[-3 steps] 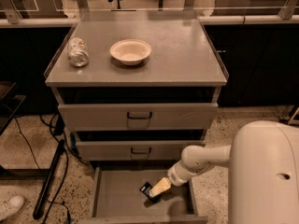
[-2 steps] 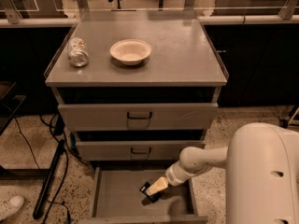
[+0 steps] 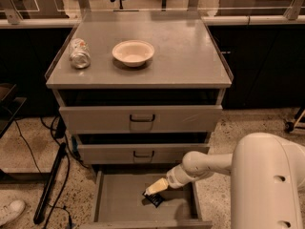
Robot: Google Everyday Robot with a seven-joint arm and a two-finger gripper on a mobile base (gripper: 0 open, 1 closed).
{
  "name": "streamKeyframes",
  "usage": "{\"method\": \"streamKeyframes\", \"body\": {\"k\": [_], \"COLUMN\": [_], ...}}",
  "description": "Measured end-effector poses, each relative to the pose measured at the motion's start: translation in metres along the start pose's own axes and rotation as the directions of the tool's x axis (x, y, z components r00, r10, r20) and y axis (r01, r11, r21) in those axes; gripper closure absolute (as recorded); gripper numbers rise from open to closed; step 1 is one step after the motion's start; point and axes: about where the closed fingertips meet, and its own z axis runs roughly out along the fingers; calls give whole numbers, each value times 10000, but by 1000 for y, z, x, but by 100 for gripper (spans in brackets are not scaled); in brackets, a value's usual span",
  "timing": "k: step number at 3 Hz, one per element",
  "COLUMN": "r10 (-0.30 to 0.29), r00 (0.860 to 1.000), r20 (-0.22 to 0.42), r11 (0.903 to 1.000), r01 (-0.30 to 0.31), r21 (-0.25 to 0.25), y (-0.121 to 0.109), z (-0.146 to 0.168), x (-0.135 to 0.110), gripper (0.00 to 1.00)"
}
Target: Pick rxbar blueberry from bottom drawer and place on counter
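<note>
Because the rxbar blueberry (image 3: 153, 200) lies flat on the floor of the bottom drawer (image 3: 121, 199), I have the gripper (image 3: 156, 188) angled down onto it; it does not grip the bar; the counter (image 3: 190, 56) above is its goal.

cream gripper (image 3: 151, 191) in grey bottom drawer (image 3: 119, 200), black rxbar blueberry (image 3: 155, 200)

The pincer (image 3: 154, 189) sits in the bottom drawer (image 3: 120, 202), open floor leftward, the middle drawer (image 3: 107, 153) overhanging behind.
</note>
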Motion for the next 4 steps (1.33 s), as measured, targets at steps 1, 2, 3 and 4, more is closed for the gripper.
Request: {"method": "streamKeyframes", "body": {"k": [1,2,3,4], "r10": [-38,0,176,327], "r00": [9999,9996,9981,9977], "r20": [-141,-266,-589,-602], "r11": [10000,9999,9990,9980], "r01": [37,-5,-200,-358], "r21": [-84,-159,-402,-521], "y": [1,-1,-10,-10], "z": [9,30,61,74], "x": [5,12,25,29], "gripper": [0,0,0,0]}}
